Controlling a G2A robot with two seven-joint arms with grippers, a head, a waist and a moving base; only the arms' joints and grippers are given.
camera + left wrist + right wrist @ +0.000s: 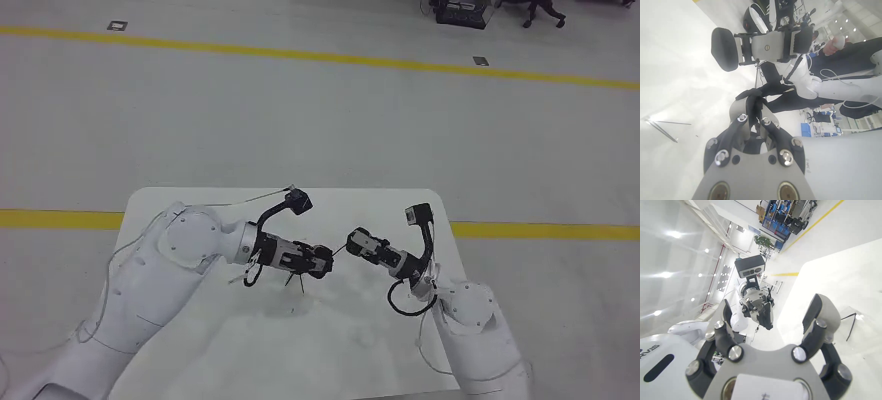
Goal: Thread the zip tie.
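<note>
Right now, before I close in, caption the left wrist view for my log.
Left gripper shut on the zip tie, which points toward the open right gripper opposite.

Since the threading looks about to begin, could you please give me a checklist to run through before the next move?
1. Left claw shut on the zip tie: ok.
2. Right claw open to receive it: ok, fingers spread wide.
3. Tie aimed between those fingers: ok, in the left wrist view it runs straight toward the right claw's middle.
4. Tie end touching the right claw: not yet.
5. Which end leads, head or tail: cannot tell.
6. Spare ties out of the way: ok, lying on the table, apart from both claws.
</note>
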